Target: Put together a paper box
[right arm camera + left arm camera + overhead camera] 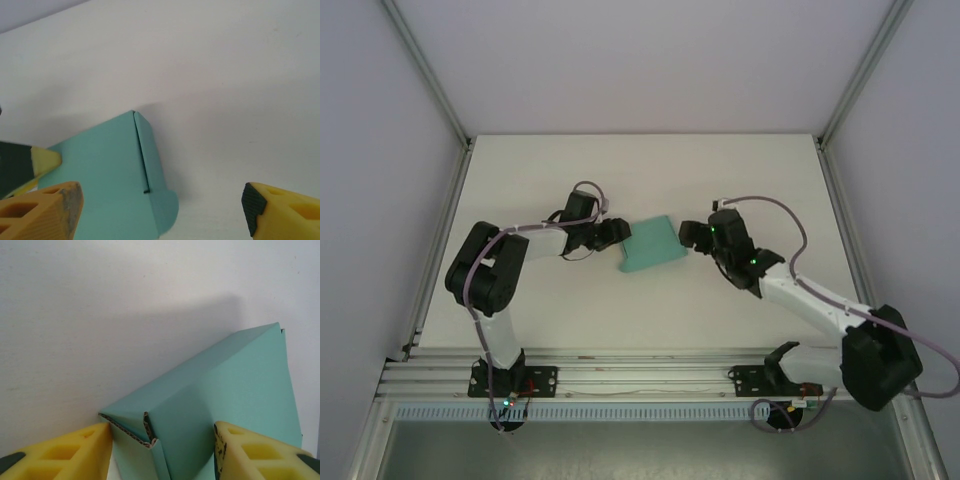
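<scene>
left gripper (612, 235): astride the left end of the box (650, 245); seen from its own wrist, one yellow finger (75, 452) just beside a gaping corner (145, 429), the other (260, 452) in front of the teal face; clamped or merely flanking, cannot tell.
right gripper (690, 237): spread wide, grasping nothing; one finger (45, 212) above the box's right end, the other (280, 212) well apart, over bare table (540, 310).
box: teal card, already folded into a flat squarish body, lying mid-table between both grippers, touching or nearly touching the left one only.
step: judged late in the assembly, with walls and lid folded up and closing of the last seams in hand; not finished, going by the open corner and a rounded flap (165, 212), seemingly untucked, beside a short slit (146, 191).
next move: calls for one gripper holding the body down while the other presses the corner shut and seats the flap; light, square pressure, since thin card looks apt to buckle or skate on the smooth table.
risk: pushing from one side alone likely to slide the box rather than close it.
container: the box itself, the sole one here.
contents: none visible; interior hidden apart from the corner gap, showing raw card edge and nothing more.
</scene>
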